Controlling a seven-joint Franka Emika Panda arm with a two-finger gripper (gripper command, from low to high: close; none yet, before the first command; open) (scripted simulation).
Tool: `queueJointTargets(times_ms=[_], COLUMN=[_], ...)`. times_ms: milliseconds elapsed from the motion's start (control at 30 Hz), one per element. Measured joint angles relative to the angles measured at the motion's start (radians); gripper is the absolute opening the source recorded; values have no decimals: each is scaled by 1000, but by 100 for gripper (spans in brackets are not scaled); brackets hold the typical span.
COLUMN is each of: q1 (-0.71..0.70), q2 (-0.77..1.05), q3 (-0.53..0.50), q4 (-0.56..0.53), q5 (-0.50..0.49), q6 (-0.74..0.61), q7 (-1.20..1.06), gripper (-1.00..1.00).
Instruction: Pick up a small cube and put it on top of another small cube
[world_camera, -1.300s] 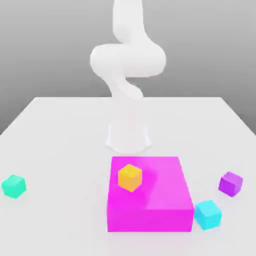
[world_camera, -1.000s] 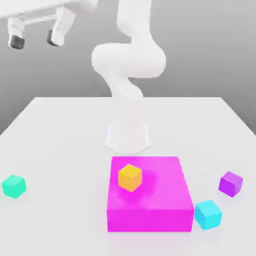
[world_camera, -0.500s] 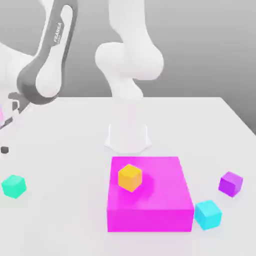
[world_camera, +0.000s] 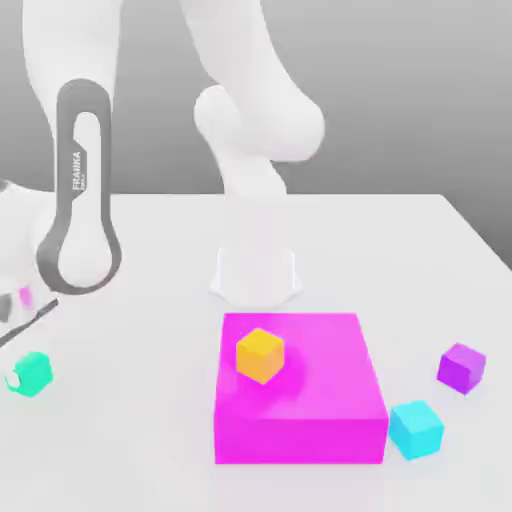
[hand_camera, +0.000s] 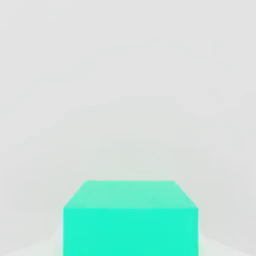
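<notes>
I am looking at the white table from the exterior view, and the arm is reaching down toward that view's left edge, its grey-trimmed link standing nearly upright over the table. The gripper is sitting low at the far left, right at the small green-teal cube. The fingers are standing about a cube's width apart – I am reading that as a pinch on the small green-teal cube, with a pale fingertip overlapping the cube's left face. The cube is resting on the table, well apart from everything else.

In the hand view the small green-teal cube is sitting very close to the camera, square-on, with bare white table stretching beyond it.

Nearer the middle, the big magenta block is lying flat on the table just in front of the arm's white base, and an orange cube is sitting on top of it toward its left side. A sky-cyan cube is standing just beside the block's near right corner – touching or a hair apart, I cannot tell. A purple cube is resting farther right, apart from the block.
</notes>
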Motion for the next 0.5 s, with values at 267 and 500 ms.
queueJointTargets(times_ms=[267,500], q1=[122,302], q2=[-281,-526], q3=[-7,116], q4=[-75,-166], q5=[-104,-103], q6=[-197,-342], q7=[186,438], gripper=[-100,-100])
